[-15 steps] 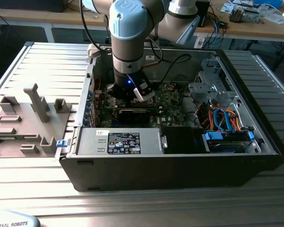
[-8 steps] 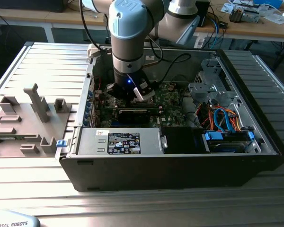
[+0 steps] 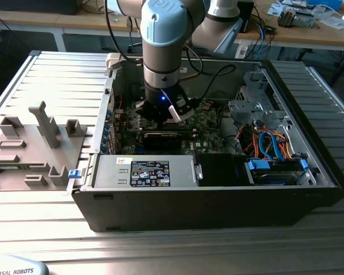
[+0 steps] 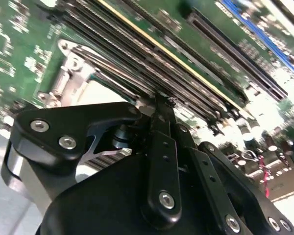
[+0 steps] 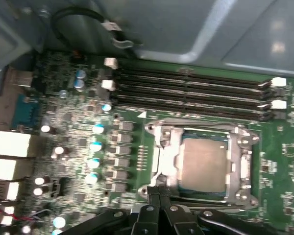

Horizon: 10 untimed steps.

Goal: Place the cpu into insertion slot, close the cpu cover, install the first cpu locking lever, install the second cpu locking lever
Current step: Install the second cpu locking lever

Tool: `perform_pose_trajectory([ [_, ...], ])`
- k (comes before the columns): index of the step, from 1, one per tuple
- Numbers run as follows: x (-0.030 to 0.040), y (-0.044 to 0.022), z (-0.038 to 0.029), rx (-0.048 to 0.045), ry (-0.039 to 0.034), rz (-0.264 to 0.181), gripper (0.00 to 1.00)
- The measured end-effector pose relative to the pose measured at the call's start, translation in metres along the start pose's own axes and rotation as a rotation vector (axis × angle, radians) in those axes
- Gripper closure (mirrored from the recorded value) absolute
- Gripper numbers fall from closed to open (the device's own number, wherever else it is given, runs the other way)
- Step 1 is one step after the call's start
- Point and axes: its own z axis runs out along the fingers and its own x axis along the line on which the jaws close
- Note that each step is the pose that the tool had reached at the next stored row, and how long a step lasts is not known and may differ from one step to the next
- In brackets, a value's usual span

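Note:
The cpu (image 5: 204,163), a flat grey square, lies in the insertion slot (image 5: 162,131) on the green motherboard. The silver cpu cover (image 5: 239,161) lies flat around it, framing its top. My gripper (image 5: 159,192) stands at the socket's edge by one corner, its black fingers drawn together and shut. In the second wrist view the gripper (image 4: 161,105) tips meet just beside the socket's metal rim (image 4: 72,73). I cannot tell whether a thin lever sits between them. In the exterior view the gripper (image 3: 164,113) reaches down into the open computer case.
Several long memory slots (image 5: 191,93) run beside the socket. A black graphics card (image 3: 163,137) lies near the gripper. The case walls (image 3: 218,203), the power supply (image 3: 143,171) and drive cables (image 3: 269,143) surround the board. A grey fixture plate (image 3: 28,149) sits at the exterior view's left.

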Motion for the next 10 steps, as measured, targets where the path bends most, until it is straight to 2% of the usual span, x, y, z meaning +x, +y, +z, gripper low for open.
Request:
perform_pose_trajectory([
  [4,-0.0170,0.0014,0.0008,0.0099,0.0063,0.000,0.89],
  [7,-0.0286,0.0035,0.0014,0.0219,0.0119,0.001,0.89],
  [8,-0.0329,0.0069,0.0019,0.0303,0.0134,0.001,0.89],
  [10,-0.0346,0.0153,0.0029,0.0396,0.0151,0.001,0.89],
])
